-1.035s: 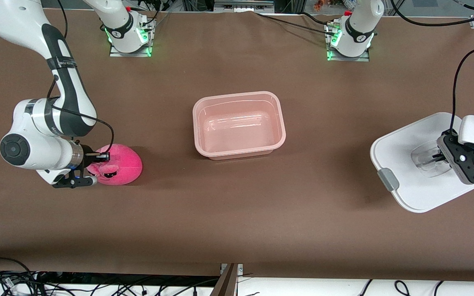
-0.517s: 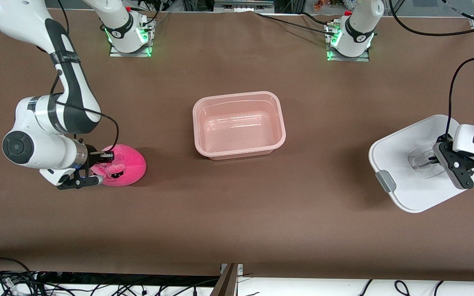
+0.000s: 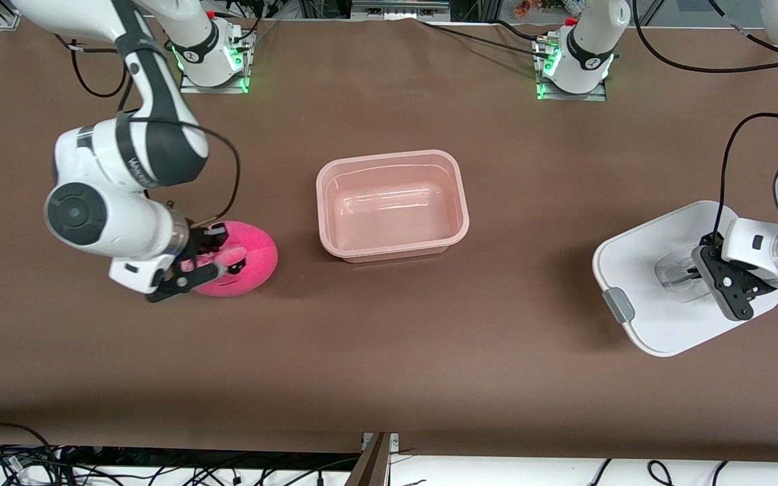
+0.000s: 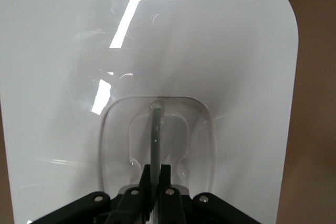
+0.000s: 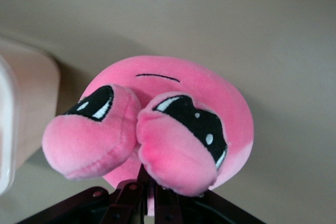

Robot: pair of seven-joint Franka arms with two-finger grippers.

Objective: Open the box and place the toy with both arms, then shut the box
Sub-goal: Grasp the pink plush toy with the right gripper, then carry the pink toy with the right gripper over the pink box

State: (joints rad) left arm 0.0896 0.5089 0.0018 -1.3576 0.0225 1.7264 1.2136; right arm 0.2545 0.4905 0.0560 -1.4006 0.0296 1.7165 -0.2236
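The table (image 3: 389,378) spreads brown under me, and the open box (image 3: 392,204) sits at its middle, long axis running from one arm's end of the table to the other, hollow and ready. My lid (image 3: 639,270) hangs toward the left arm's end, tilted, lifted by my left claw (image 3: 693,275), which is pinched tight on the clear handle rib (image 4: 155,135). Toward the right arm's end my right claw (image 3: 210,260) is closed on the toy (image 3: 244,266), gripping it from the edge away from the box. So the box lies straight along the table from the toy, toward the middle, and my right arm is plainly the nearer one for the drop; I judge the carry needs height to clear the rim. The front view gives me that whole line-up. My right wrist view shows instead how the pinch bunches the plush (image 5: 173,124) around its dark eyes, with a corner of the box (image 5: 26,108) just beside it.
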